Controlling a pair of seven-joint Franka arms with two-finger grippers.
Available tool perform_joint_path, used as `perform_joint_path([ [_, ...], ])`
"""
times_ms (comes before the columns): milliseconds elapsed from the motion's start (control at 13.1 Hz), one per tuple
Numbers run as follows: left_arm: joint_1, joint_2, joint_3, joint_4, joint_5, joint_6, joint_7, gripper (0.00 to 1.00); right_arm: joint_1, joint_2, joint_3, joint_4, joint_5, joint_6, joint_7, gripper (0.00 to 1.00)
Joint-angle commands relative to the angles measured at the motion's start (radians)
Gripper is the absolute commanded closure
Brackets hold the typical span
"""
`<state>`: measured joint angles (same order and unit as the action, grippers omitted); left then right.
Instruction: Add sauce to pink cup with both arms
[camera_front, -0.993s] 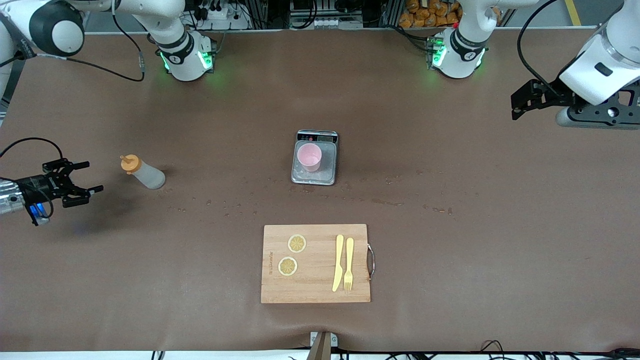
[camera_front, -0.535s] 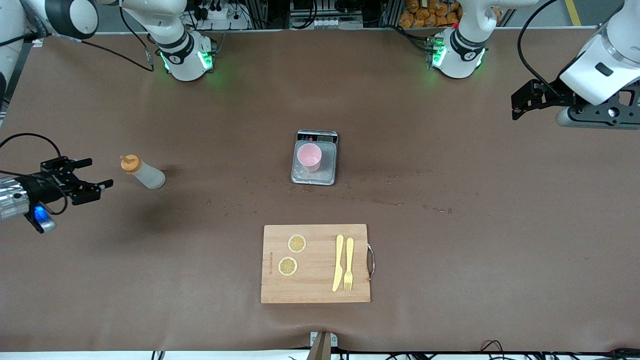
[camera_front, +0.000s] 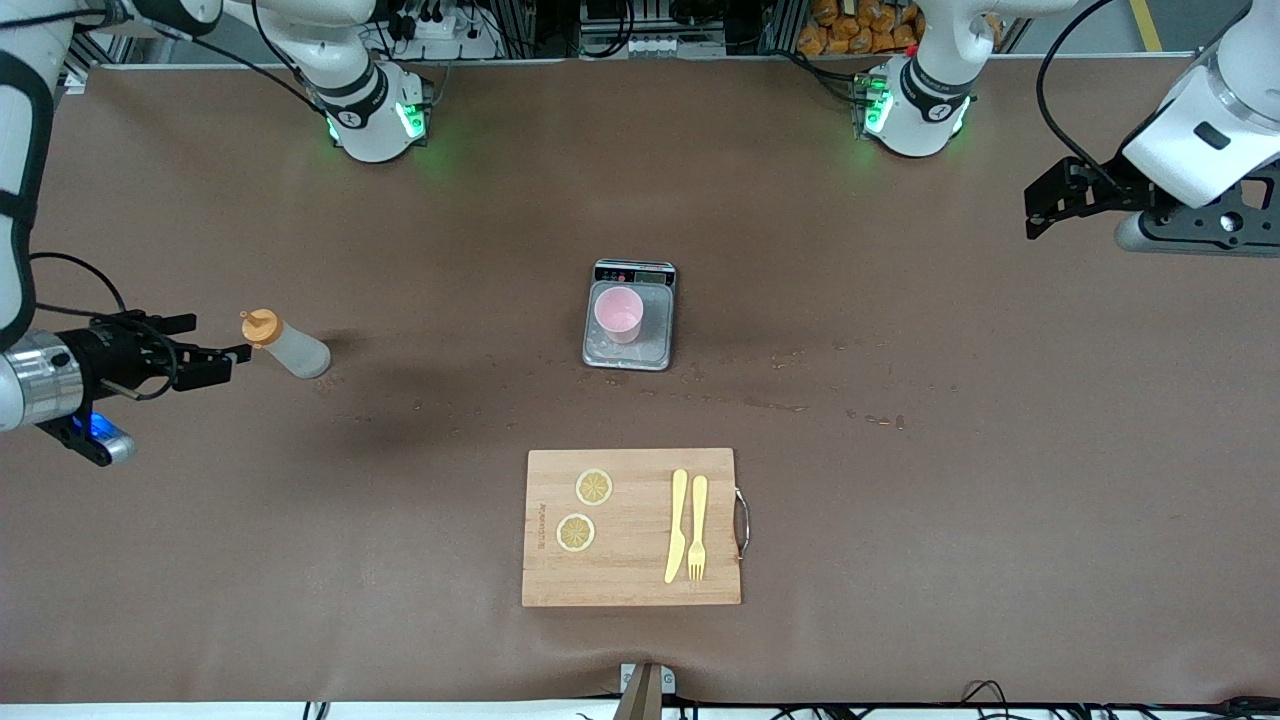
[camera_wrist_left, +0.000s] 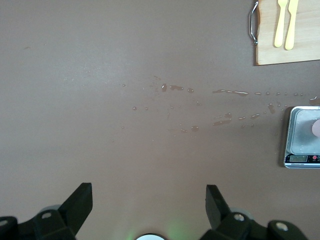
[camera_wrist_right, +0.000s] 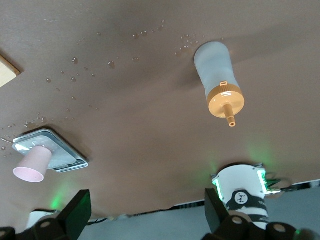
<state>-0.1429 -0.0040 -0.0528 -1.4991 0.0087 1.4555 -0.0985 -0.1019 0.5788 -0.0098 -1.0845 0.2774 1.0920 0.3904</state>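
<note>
The translucent plastic squeeze bottle with an orange nozzle cap (camera_front: 285, 346), likely light, soft and slippery, is seen standing at the front view's middle left, best taken around its body by the wide-open right gripper (camera_front: 210, 347) beside it, while the pink cup (camera_front: 619, 312) is set on the grey kitchen scale (camera_front: 629, 352) at centre and the left gripper (camera_front: 1040, 205), jaws apart, is held waiting at upper right.

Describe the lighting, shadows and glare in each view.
Front view: even overhead light, green glow at both arm bases, a soft shadow beside the translucent orange-capped squeeze bottle. Left wrist view: wet droplets glint on the brown table. Right wrist view: the metal kitchen scale under the pink cup shines.
</note>
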Motion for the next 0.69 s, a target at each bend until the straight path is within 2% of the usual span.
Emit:
perform_joint_path([
  [0, 0.005, -0.01, -0.004, 0.008, 0.019, -0.01, -0.007, 0.0, 0.03, -0.111, -0.001, -0.075, -0.072, 0.028, -0.028, 0.0],
  [153, 0.025, -0.01, -0.005, 0.008, 0.017, -0.01, -0.003, 0.0, 0.045, -0.183, -0.002, -0.116, -0.098, 0.035, -0.094, 0.0],
  [306, 0.029, -0.01, -0.006, 0.008, 0.019, -0.01, 0.005, 0.0, 0.065, -0.285, -0.002, -0.214, -0.138, 0.104, -0.123, 0.0],
  [458, 0.031, -0.01, -0.005, 0.008, 0.02, -0.01, 0.01, 0.0, 0.073, -0.428, -0.002, -0.389, -0.19, 0.257, -0.232, 0.0],
  [611, 0.037, -0.01, -0.007, 0.008, 0.02, -0.01, 0.011, 0.0, 0.07, -0.563, -0.002, -0.577, -0.193, 0.417, -0.281, 0.0],
])
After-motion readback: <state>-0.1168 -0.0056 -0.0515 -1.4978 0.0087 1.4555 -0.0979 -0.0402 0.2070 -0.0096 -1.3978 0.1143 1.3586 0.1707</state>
